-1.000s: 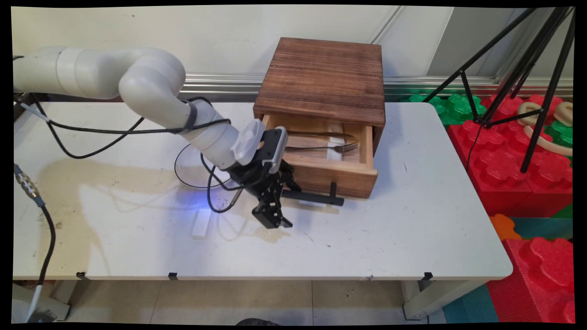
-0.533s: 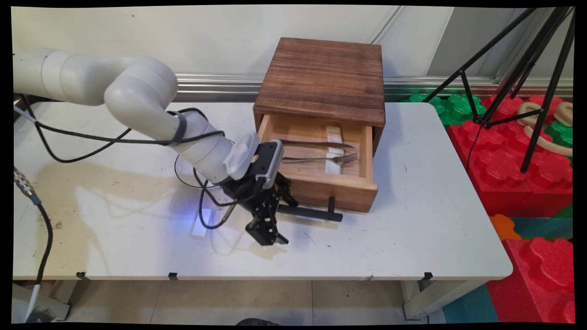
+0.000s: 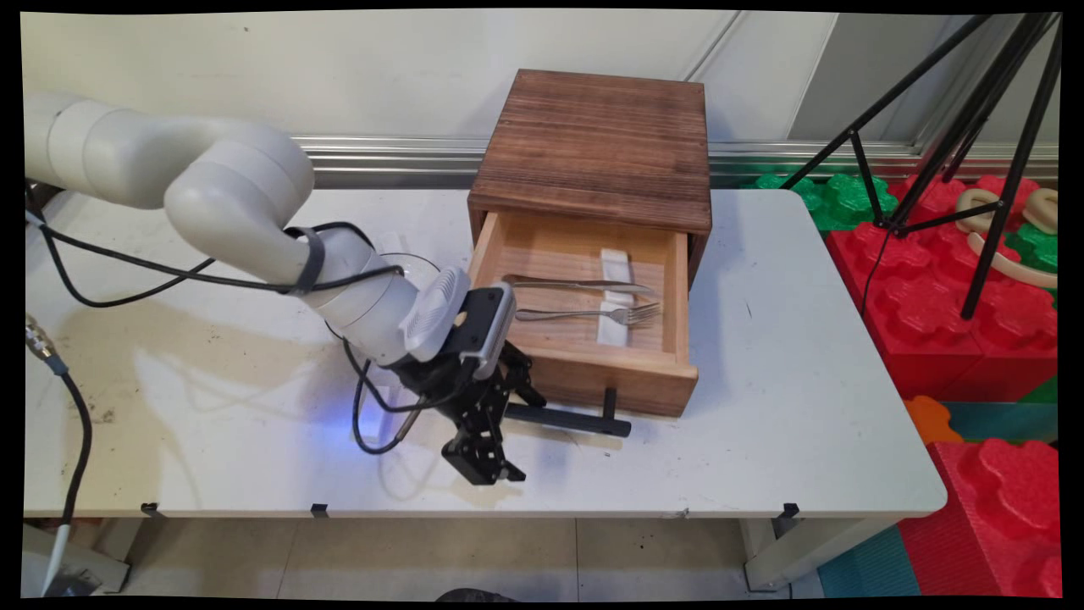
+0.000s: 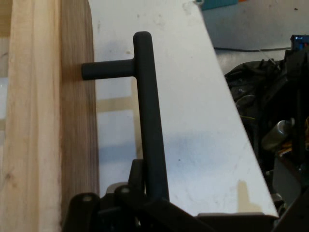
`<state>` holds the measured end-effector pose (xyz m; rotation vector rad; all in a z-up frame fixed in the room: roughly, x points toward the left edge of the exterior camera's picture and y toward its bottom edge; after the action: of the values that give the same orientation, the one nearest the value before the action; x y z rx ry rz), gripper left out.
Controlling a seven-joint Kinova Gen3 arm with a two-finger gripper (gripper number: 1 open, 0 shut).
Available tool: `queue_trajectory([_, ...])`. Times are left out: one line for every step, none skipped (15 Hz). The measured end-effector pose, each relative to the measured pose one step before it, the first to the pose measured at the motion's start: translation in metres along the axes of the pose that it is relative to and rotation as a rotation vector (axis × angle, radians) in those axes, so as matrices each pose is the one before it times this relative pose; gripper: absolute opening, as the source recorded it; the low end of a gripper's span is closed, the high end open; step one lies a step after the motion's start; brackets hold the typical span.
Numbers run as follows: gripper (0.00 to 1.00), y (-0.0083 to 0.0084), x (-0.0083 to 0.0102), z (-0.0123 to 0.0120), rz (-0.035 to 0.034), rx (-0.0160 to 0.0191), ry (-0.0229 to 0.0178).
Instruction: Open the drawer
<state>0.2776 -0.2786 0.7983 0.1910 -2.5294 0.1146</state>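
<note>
- Note the white bench (image 3: 762, 440) carrying a dark wooden box (image 3: 597, 144).
- Its drawer (image 3: 618, 377) stands pulled out, with a knife (image 3: 580, 285) and fork (image 3: 593, 315) inside.
- Your open gripper hooks the black handle (image 4: 149, 121).

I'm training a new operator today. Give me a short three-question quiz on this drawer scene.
1. True or false: the drawer is shut.
2. What is the gripper hooked on? A) fork B) handle C) knife
3. Fill in: the fork and knife lie inside the ____.

Key:
1. False, it stands open.
2. B, the black handle.
3. Drawer.
</note>
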Motion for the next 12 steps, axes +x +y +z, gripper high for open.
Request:
queue_trajectory([1.00, 0.00362, 0.00045, 0.00006, -0.00005, -0.00075, 0.00052])
queue_trajectory([1.00, 0.00410, 0.00049, 0.00015, 0.00046, -0.00057, 0.00012])
queue_trajectory([1.00, 0.00402, 0.00033, 0.00007, 0.00010, -0.00055, 0.00029])
queue_trajectory([1.00, 0.00334, 0.00027, 0.00007, 0.00011, -0.00075, 0.00046])
queue_trajectory([1.00, 0.00229, 0.00010, -0.00001, 0.00007, -0.00047, 0.00040])
queue_trajectory([1.00, 0.00320, 0.00024, 0.00010, 0.00089, -0.00115, 0.00056])
queue_trajectory([1.00, 0.00196, 0.00030, 0.00011, 0.00103, -0.00093, 0.00039])
queue_trajectory([1.00, 0.00287, 0.00022, 0.00000, 0.00072, -0.00058, 0.00048])
queue_trajectory([1.00, 0.00199, 0.00001, -0.00011, 0.00025, 0.00004, 0.00037])
queue_trajectory([1.00, 0.00260, 0.00024, 0.00001, 0.00109, -0.00039, 0.00052])
queue_trajectory([1.00, 0.00152, 0.00039, 0.00015, 0.00151, -0.00083, 0.00041])
queue_trajectory([1.00, 0.00240, 0.00036, 0.00005, 0.00111, -0.00086, 0.00085])
